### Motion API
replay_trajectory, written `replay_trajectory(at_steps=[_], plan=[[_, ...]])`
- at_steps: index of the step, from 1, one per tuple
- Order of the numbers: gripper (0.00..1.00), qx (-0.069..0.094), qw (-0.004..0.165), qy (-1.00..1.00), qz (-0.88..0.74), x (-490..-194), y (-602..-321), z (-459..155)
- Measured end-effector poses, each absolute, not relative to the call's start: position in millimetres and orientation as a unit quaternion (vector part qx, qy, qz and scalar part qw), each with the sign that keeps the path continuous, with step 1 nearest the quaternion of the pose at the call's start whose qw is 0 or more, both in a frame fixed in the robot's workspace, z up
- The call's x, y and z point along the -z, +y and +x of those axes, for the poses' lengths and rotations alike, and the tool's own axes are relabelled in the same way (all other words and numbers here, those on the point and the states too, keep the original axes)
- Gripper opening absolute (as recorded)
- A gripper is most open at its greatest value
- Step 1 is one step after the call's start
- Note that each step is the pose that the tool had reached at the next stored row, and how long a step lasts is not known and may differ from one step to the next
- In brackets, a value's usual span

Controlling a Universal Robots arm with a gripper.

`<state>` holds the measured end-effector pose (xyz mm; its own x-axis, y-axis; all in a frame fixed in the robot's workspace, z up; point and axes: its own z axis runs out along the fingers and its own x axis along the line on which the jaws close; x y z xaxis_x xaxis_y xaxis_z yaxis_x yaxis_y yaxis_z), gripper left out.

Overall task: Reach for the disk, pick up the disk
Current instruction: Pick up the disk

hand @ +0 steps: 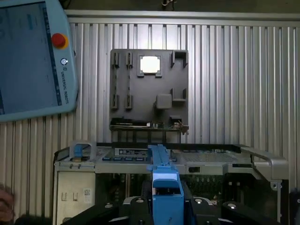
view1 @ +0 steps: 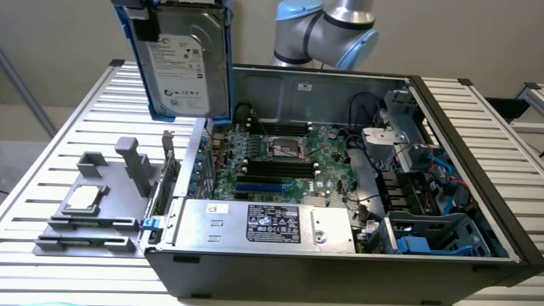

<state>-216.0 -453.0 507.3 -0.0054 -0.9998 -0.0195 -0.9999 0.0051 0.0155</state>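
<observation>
The disk (view1: 187, 60), a silver-grey hard drive with a white label in a blue bracket, hangs upright in the air above the side wall of the open computer case (view1: 340, 255) on the exterior view's left. My gripper (view1: 146, 24) is shut on its upper edge, where a dark finger shows against the blue bracket. In the wrist view the bracket's blue edge (hand: 166, 187) runs between my black fingers (hand: 136, 206), with the case below it.
Inside the case are the motherboard (view1: 281, 159), a power supply (view1: 264, 226) and a blue drive cage (view1: 434, 236). On the slatted table (view1: 93, 121) a grey fixture plate (view1: 93, 204) holds a small square chip (hand: 150, 64). A teach pendant (hand: 33, 56) and part of a hand (hand: 4, 206) are in the wrist view.
</observation>
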Motion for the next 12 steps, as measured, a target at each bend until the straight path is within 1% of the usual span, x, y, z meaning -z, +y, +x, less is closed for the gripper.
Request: replay_trajectory(at_steps=[12], plan=[[0.33, -0.012, 0.001, 0.709, -0.705, -509, -476, -162]])
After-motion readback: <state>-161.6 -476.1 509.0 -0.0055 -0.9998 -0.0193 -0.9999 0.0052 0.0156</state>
